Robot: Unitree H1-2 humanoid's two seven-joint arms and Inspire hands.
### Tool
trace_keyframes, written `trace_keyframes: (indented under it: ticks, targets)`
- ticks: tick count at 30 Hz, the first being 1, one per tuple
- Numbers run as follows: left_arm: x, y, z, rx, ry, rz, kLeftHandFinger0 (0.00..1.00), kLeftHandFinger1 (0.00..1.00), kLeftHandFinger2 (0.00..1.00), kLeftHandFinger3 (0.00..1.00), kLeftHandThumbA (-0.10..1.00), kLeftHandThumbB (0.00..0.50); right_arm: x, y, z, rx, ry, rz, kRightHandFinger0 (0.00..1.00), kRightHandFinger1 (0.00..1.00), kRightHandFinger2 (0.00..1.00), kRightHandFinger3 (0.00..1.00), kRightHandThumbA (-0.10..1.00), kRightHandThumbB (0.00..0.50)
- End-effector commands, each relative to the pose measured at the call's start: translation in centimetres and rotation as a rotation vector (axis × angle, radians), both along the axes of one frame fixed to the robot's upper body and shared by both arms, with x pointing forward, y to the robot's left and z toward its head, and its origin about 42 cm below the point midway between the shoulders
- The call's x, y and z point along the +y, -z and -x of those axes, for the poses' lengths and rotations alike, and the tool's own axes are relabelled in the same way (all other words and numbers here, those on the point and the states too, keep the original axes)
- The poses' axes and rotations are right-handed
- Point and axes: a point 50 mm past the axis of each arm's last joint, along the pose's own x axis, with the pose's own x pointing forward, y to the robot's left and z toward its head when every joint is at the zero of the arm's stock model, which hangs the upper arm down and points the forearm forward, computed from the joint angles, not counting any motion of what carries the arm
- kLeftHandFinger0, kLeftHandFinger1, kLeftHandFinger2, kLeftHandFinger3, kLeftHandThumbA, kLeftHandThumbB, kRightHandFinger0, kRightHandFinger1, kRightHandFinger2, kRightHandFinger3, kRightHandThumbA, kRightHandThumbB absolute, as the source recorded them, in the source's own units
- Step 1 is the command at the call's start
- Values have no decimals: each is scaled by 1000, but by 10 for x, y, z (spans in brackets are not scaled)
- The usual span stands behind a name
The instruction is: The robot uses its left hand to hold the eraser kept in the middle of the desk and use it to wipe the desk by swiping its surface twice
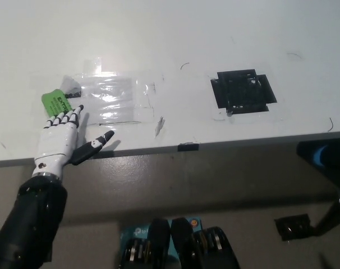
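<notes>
**Left hand on the green eraser at the table's left side**

Your white table [175, 39] fills the upper half of the head view, its front edge running across the picture just below the middle. Below that edge you see dim floor and table legs.

Your left hand [60, 140] lies at about 9 o'clock from the picture's centre, palm down at the table's front edge, with the dark forearm dropping away toward 7 o'clock. The fingers [66, 117] point up toward 12 o'clock and touch the near end of the green eraser [56, 102] instead of wrapping round it. The thumb [94, 145] sticks out toward 3 o'clock, clear of the eraser. The eraser lies tilted, its label facing up, just beyond the fingertips at the hand's 12 o'clock.

Directly at the eraser's 3 o'clock you have a shiny clear tape patch [111, 98] stuck to the table, the eraser sitting at its left edge. A small dark scrap [70, 88] sits at the patch's upper left corner. Well apart, at 2 o'clock from centre, lies a black tape square [243, 91]. A few thin pen marks [184, 65] dot the surface between the two patches.

Your right hand does not show.
</notes>
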Motion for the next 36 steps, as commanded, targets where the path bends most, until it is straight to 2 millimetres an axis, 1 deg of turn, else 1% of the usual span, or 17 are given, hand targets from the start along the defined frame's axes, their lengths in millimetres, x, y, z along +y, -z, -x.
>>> trace_keyframes:
  ticks: [1, 7, 9, 10, 13, 14, 16, 17, 20, 23, 24, 25, 28, 31, 32, 34, 36]
  targets:
    - [30, 104, 69, 476, -146, 70, 1000, 1000, 1000, 1000, 1000, 500, -3, -12, 0, -51, 4, 20, 999, 1000, 1000, 1000, 1000, 13]
    - [25, 91, 63, 413, -99, 67, 1000, 1000, 1000, 1000, 1000, 497, -4, -10, 3, -41, 11, 28, 1000, 1000, 1000, 1000, 1000, 0]
    - [22, 70, 56, 306, -61, 71, 1000, 1000, 1000, 1000, 1000, 479, -5, -10, 4, -42, 4, 13, 1000, 1000, 1000, 1000, 1000, 0]
    - [21, 59, 52, 269, -48, 74, 1000, 1000, 1000, 1000, 1000, 444, -5, -10, 4, -36, 7, 16, 1000, 1000, 1000, 1000, 1000, 0]
    - [16, 11, 33, 50, -2, 107, 1000, 1000, 1000, 1000, 1000, 449, -5, -10, 4, -41, -4, 12, 1000, 1000, 1000, 1000, 1000, 0]
    - [13, -13, 24, -69, 32, 84, 1000, 1000, 1000, 1000, 1000, 427, -5, -10, 4, -44, -5, 18, 1000, 1000, 1000, 1000, 1000, 0]
    - [9, -33, 18, -117, 49, 87, 1000, 1000, 1000, 1000, 1000, 388, -6, -8, 7, -48, -14, 22, 1000, 1000, 1000, 1000, 1000, 0]
    - [4, -85, 3, -244, 89, 87, 1000, 1000, 1000, 1000, 1000, 375, -7, -8, 7, -35, -14, 22, 1000, 1000, 1000, 1000, 1000, 1]
    - [0, -136, -5, -367, 105, 85, 1000, 1000, 1000, 1000, 1000, 398, -6, -6, 9, -19, -23, 9, 1000, 1000, 1000, 1000, 1000, 4]
    - [-2, -212, -3, -544, 126, 116, 1000, 1000, 1000, 1000, 1000, 404, -6, -5, 11, -7, -27, 7, 1000, 1000, 1000, 1000, 1000, 13]
    - [0, -226, -1, -572, 119, 125, 1000, 1000, 1000, 1000, 1000, 444, -5, -5, 11, -8, -35, 1, 1000, 1000, 1000, 1000, 1000, 2]
    - [3, -235, 0, -624, 117, 144, 1000, 1000, 1000, 1000, 1000, 458, -5, -5, 12, 2, -33, -2, 1000, 1000, 1000, 1000, 1000, 28]
    - [5, -248, 17, -683, 145, 170, 1000, 1000, 1000, 1000, 1000, 386, -5, -5, 13, 13, -39, -1, 1000, 1000, 1000, 1000, 1000, 22]
    - [0, -239, 35, -684, 157, 202, 1000, 1000, 1000, 1000, 1000, 403, -4, -4, 16, 24, -47, -6, 1000, 1000, 1000, 1000, 1000, 17]
    - [-7, -223, 50, -667, 176, 259, 1000, 1000, 1000, 1000, 1000, 403, -4, -3, 16, 24, -63, -23, 1000, 1000, 1000, 1000, 1000, 1]
    - [-12, -201, 67, -618, 192, 335, 1000, 1000, 1000, 1000, 1000, 297, -4, -3, 16, 22, -65, -17, 1000, 1000, 1000, 1000, 1000, 0]
    - [-18, -181, 80, -579, 187, 444, 1000, 1000, 1000, 1000, 1000, 308, -3, -3, 16, 21, -63, -18, 1000, 1000, 1000, 1000, 1000, 21]
